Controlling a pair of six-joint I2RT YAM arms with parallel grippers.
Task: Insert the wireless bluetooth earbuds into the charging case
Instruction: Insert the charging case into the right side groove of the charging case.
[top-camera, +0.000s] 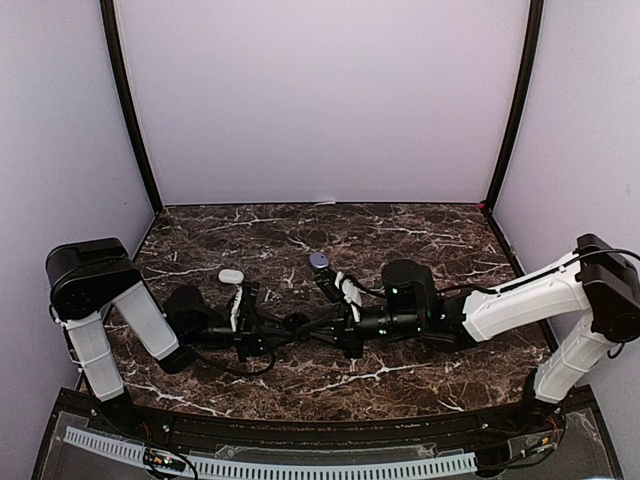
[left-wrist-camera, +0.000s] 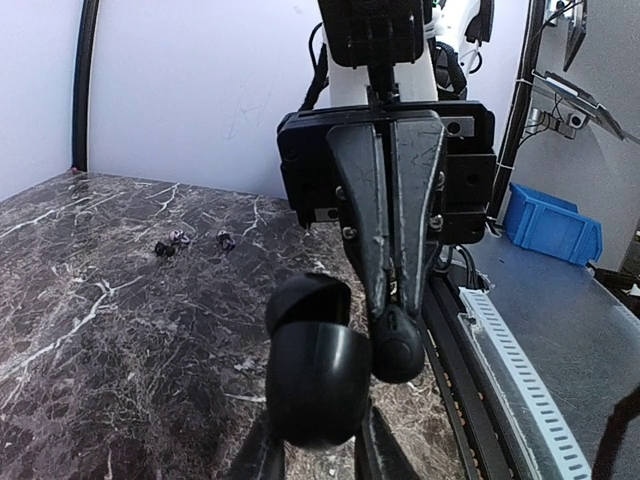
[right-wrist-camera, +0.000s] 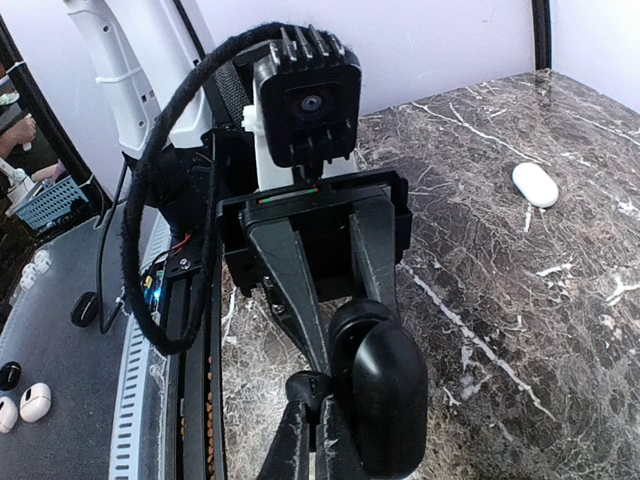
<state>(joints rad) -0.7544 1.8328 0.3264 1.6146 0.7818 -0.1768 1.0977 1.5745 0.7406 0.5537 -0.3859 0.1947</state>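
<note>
The left arm and the right arm each have white link shells and black joint housings. A braided black cable loops beside the left wrist. Each wrist carries a square black camera module with a finned top, on a white bracket. The jaws are black tapered wedges fastened with small silver screws. Small green lights show on the right arm's black wrist housing.
</note>
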